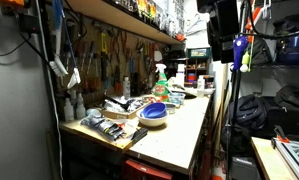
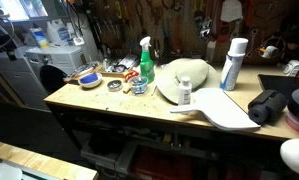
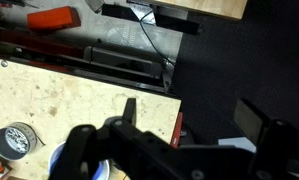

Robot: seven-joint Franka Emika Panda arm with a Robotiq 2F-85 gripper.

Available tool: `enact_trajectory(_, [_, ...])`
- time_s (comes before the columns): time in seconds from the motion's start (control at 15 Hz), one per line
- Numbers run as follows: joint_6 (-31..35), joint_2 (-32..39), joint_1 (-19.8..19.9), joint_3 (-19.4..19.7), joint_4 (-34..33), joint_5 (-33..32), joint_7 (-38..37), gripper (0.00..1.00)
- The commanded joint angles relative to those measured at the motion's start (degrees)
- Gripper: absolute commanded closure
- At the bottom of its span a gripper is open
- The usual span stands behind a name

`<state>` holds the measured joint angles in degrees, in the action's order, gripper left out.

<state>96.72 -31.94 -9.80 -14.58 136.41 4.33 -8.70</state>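
My gripper [image 3: 189, 115] is open and empty, its two dark fingers wide apart. In the wrist view it hangs high over the edge of a wooden workbench [image 3: 59, 95], partly above the dark floor. Below it on the bench are a blue bowl [image 3: 61, 165], half hidden by the gripper body, and an open tin of small metal pieces. The bowl shows in both exterior views [image 1: 155, 112] [image 2: 88, 77]. In an exterior view the dark arm [image 1: 222, 35] hangs well above the bench's right edge.
A green spray bottle [image 2: 146, 62] [image 1: 161, 82], a white spray can [image 2: 232, 62], a pale hat-like object [image 2: 184, 78], a small white bottle [image 2: 185, 93] and a black bundle [image 2: 269, 105] stand on the bench. Tools hang on the back wall [image 1: 109, 50]. A shelf [image 1: 129, 18] overhangs it.
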Motion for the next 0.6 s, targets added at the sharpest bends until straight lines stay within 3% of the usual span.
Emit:
enact_trajectory(0.0, [-0.1,0.1,-0.5,0.4,-0.1,-0.2,-0.2,0.00])
enact_trajectory(0.4, [-0.1,0.1,-0.5,0.4,-0.1,-0.2,-0.2,0.00])
enact_trajectory(0.53, [1.2,-0.1,1.2,0.7,0.2,-1.3,-2.8,0.00])
